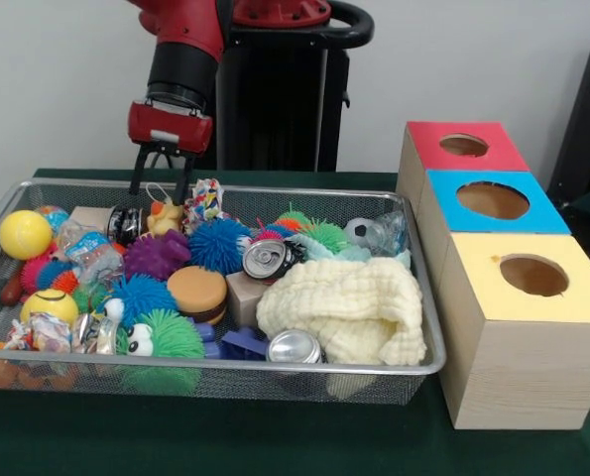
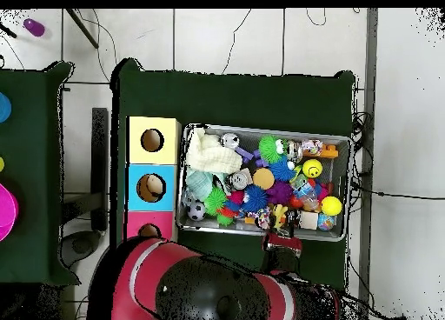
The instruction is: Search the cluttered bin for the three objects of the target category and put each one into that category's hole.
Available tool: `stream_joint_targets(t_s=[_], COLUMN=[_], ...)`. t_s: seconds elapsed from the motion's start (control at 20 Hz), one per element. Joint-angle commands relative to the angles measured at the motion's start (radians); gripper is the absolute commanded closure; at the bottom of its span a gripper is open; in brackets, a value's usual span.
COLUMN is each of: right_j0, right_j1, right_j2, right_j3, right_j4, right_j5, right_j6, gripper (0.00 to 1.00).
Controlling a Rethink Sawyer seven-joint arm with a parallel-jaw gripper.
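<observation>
The red-and-black gripper (image 1: 162,180) hangs with its two dark fingers spread apart, gripping nothing, just above the far edge of the wide silver wire-mesh bin (image 1: 425,327). Directly under it lies one small yellow rubber duck (image 1: 165,217) — the only duck I can make out. The pale wooden box has three round holes; the red-surround hole (image 1: 463,145) is farthest back.
</observation>
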Motion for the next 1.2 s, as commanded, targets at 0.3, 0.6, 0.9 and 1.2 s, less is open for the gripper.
stream_joint_targets(t_s=[0.3, 0.6, 0.9, 1.2], right_j0=[0.005, 0.017, 0.017, -0.027], right_j1=[0.055, 0.063, 0.048, 0.002], right_j2=[0.123, 0.131, 0.149, 0.209], right_j3=[-0.044, -0.028, -0.025, -0.028], right_j4=[0.128, 0.157, 0.128, 0.038], right_j5=[-0.154, -0.151, -0.097, 0.008], right_j6=[-0.049, -0.027, 0.032, 0.153], gripper=[0.00, 0.00, 0.00, 0.00])
